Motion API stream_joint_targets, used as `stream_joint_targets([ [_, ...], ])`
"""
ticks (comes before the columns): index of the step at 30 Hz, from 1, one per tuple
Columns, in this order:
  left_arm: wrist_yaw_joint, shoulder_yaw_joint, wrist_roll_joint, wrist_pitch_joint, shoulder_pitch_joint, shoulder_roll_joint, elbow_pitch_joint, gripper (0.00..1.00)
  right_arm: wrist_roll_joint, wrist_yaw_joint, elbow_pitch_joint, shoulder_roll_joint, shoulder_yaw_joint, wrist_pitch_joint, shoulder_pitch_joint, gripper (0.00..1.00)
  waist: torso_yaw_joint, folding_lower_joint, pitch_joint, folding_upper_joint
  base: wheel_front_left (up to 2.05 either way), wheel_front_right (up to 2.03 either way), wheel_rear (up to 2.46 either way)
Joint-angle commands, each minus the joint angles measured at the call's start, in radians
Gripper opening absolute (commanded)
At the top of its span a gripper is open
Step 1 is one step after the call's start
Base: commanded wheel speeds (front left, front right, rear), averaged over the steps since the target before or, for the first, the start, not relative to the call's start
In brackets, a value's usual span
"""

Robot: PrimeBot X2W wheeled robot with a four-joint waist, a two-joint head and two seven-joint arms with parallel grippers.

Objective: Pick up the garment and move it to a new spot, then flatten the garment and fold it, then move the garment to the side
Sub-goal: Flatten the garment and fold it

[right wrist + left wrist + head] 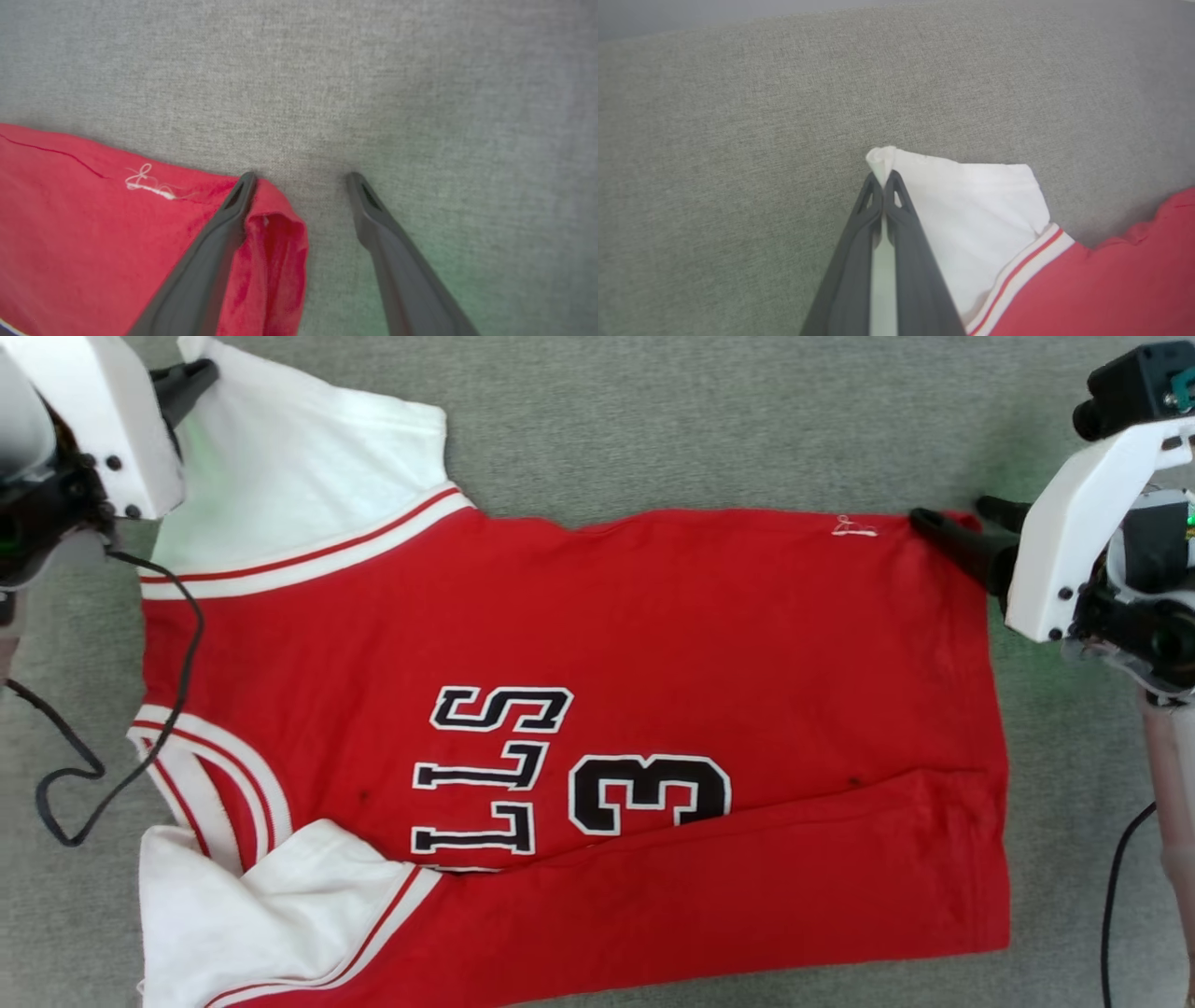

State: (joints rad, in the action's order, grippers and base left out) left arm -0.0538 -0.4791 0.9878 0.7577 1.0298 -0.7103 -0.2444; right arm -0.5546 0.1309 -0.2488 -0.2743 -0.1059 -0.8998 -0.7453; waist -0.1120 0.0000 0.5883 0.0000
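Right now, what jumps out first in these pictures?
A big red jersey lies spread across the grey cloth, with a black 3 near its middle. At the top left, the left jaws are shut on the tip of its white sleeve; at the right, the right jaws stand open at its red hem corner.

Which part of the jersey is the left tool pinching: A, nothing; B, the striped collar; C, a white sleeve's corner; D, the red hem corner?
C: the left tool is closed on a bunched corner of the white sleeve of the garment.
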Motion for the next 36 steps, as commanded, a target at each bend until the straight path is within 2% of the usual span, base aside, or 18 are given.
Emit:
stream_joint_targets([
  [1,0.004,-0.003,-0.003,-0.006,0.006,0.006,0.001,0.0,0.0,0.0,-0.044,0.028,-0.022,-0.025,0.029,1.0,0.013,0.0,0.004,0.0,0.0,0.0,0.0],
  [2,0.011,-0.006,-0.004,-0.01,0.007,0.011,-0.001,0.0,0.009,0.0,-0.063,0.032,-0.025,-0.052,0.034,0.7,0.017,0.0,0.003,0.0,0.0,0.0,0.0],
  [3,0.013,-0.007,-0.002,-0.014,0.009,0.015,-0.003,0.0,0.009,0.0,-0.075,0.041,-0.027,-0.069,0.036,0.26,0.021,0.0,0.003,0.0,0.0,0.0,0.0],
  [4,0.019,-0.009,-0.002,-0.018,0.011,0.019,-0.005,0.0,0.006,0.0,-0.085,0.051,-0.024,-0.085,0.036,0.0,0.024,0.0,0.002,0.0,0.0,0.0,0.0],
  [9,0.035,-0.017,-0.008,-0.038,0.006,0.027,-0.025,0.0,0.021,0.0,-0.072,0.041,-0.019,-0.108,0.034,0.0,0.032,0.0,-0.017,0.0,0.0,0.0,0.0],
  [15,0.045,-0.004,-0.002,-0.094,-0.043,0.027,-0.032,0.0,0.034,0.0,0.008,0.005,-0.004,-0.041,0.026,0.0,0.038,0.0,-0.083,0.0,0.0,0.0,0.0],
  [19,0.045,0.023,0.033,-0.152,-0.125,0.033,-0.022,0.0,0.045,0.0,0.051,-0.016,0.015,0.003,0.074,0.0,0.054,0.0,-0.162,0.0,0.0,0.0,0.0],
  [26,0.026,0.077,0.106,-0.255,-0.368,0.022,0.024,0.0,0.039,0.0,0.12,-0.032,0.068,0.007,0.243,0.0,0.092,0.0,-0.323,0.0,0.0,0.0,0.0],
  [31,-0.007,0.125,0.155,-0.338,-0.584,0.003,0.087,0.0,0.027,0.0,0.157,-0.016,0.099,0.004,0.39,0.0,0.115,0.0,-0.407,0.0,0.0,0.0,0.0],
  [36,-0.044,0.146,0.211,-0.393,-0.798,0.026,0.152,0.0,0.009,0.0,0.165,0.011,0.134,0.021,0.522,0.0,0.137,0.0,-0.456,0.0,0.0,0.0,0.0],
])
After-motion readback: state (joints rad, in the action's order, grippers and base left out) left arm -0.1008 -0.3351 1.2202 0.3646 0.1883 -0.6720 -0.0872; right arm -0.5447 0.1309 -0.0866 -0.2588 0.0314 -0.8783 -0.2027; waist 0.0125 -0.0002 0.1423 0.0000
